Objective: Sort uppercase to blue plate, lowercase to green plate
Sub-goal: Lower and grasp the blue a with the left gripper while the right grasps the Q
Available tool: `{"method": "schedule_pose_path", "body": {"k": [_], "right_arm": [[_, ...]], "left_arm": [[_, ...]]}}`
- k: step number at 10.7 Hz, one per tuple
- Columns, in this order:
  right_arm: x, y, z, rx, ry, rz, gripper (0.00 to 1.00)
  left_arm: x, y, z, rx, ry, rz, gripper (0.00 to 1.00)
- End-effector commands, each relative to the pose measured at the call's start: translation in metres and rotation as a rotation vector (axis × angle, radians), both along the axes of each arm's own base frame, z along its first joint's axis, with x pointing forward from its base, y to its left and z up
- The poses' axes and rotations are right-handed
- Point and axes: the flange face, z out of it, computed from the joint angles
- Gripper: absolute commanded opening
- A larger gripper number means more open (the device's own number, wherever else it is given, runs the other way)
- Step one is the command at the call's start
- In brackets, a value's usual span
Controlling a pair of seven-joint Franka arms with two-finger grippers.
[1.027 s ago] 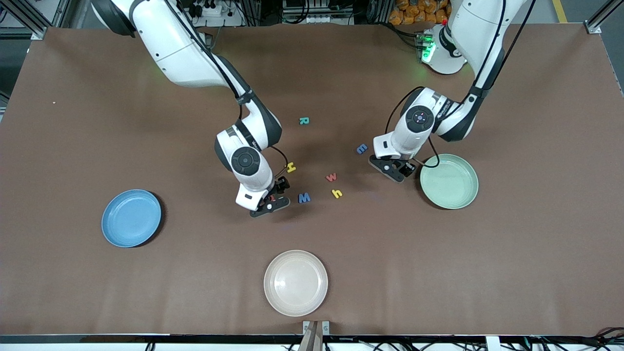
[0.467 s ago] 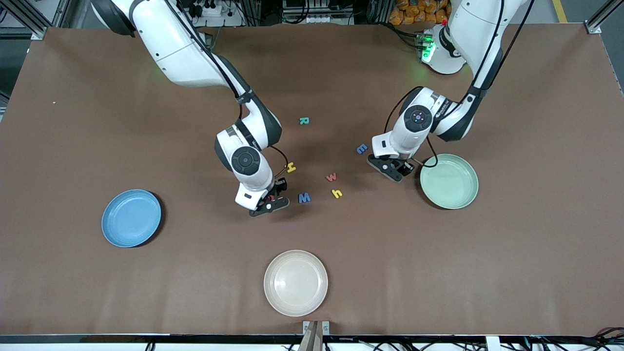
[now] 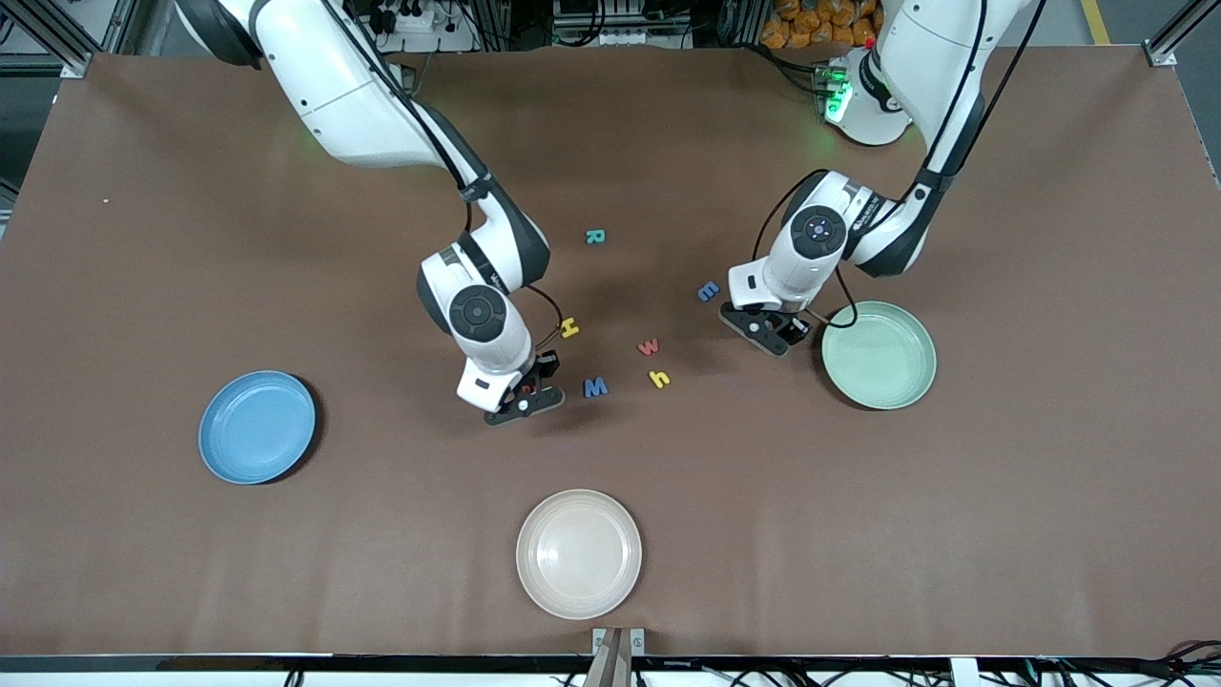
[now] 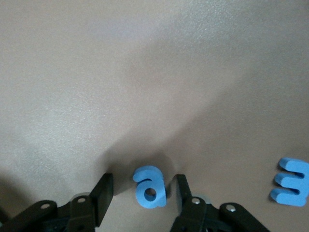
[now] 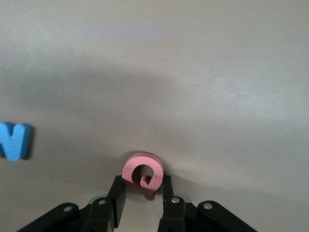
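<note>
A brown table (image 3: 191, 239) fills the scene, aluminium framing (image 3: 57, 38) and cables (image 3: 591, 19) along its top edge.

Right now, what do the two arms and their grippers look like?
Both arms are glossy white with black joint bands and round dark caps at the wrists. A thin black cable runs along each. The left gripper and right gripper are black, with screws showing.

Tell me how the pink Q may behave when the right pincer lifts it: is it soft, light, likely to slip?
The pink Q looks like thick foam, so probably light and slightly squashy. The right pincer grips only its lower edge, so it might pivot or slip. Being flat, it should not roll if dropped.
</note>
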Motion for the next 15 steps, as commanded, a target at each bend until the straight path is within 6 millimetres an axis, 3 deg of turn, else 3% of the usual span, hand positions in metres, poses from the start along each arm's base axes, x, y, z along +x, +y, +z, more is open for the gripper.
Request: {"method": "schedule_pose_path", "body": {"k": [1,3,6,12,15], "right_arm": [[0.019,-0.031,0.032,-0.023,-0.038,-0.054,0.00],[0.033,-0.054,0.050,-0.034,-0.070,-0.093,0.00],[0.050,-0.110,0.075,-0.079,-0.030,-0.247,0.00],[0.068,-0.189,0.074,-0.106,0.032,-0.346,0.00],[0.082,-0.259,0.074,-0.101,0.050,-0.270,0.00]], "left_arm": [[-0.002,-0.001,-0.005,0.014,-0.006,-0.001,0.51],[-0.002,0.000,-0.005,0.014,-0.006,0.000,0.43],[0.000,0.001,-0.003,0.012,-0.009,0.003,0.38],[0.003,0.005,0.002,0.013,-0.018,-0.001,0.12],[0.013,0.022,0.021,0.033,-0.011,0.022,0.08]]}}
